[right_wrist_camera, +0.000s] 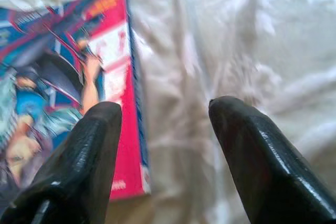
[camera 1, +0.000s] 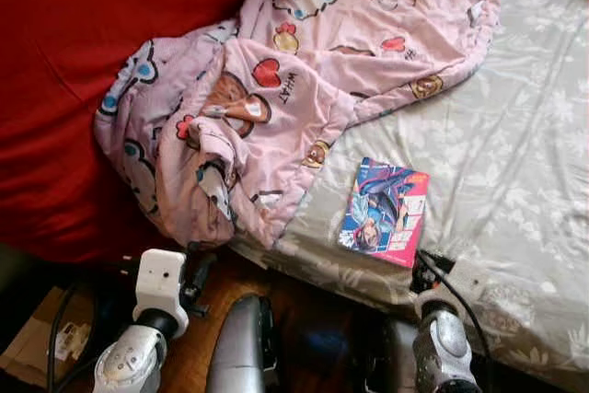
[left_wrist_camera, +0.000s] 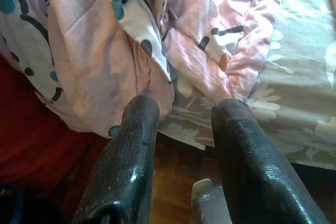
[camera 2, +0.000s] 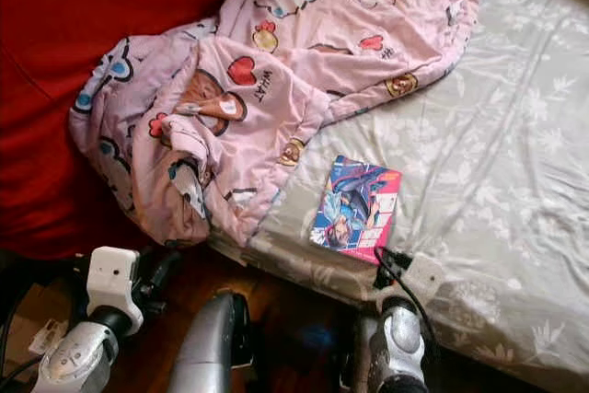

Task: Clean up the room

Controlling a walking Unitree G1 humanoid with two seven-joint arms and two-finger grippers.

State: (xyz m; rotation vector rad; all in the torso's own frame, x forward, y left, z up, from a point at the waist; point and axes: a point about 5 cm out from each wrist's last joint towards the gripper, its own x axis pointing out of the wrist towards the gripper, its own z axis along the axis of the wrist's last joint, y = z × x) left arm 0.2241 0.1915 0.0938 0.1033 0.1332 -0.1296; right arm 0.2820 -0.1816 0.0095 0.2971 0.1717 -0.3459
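Lying flat on the grey floral bedsheet [camera 1: 515,135], near the bed's front edge, is a comic book [camera 1: 385,211] with a bright pink-and-blue cover. It sits just beside the lower hem of a pink cartoon-print blanket [camera 1: 304,71], apart from it, with bare sheet between.

Blanket: rumpled, spread from the top of the bed down over the bed's left side, one bunched fold hanging over the edge against a red surface [camera 1: 64,89] alongside.

Right gripper [right_wrist_camera: 165,108]: fingers spread wide, nothing held. It hovers over the sheet at the book's edge. In the right wrist view one black finger [right_wrist_camera: 89,150] overlaps the book's pink margin and the other is over bare sheet; whether either touches cannot be told, the view is blurred. From the head views the right arm reaches up to the bed's front edge just below the book.

Left gripper [left_wrist_camera: 184,108]: fingers parted, empty. It points at the hanging blanket fold and the bed's edge, short of both. Dark wooden floor [left_wrist_camera: 173,182] shows below it.

Left arm in the head view: low, beside the bed, under the hanging fold. A piece of cardboard [camera 1: 37,342] lies on the floor at the lower left corner.
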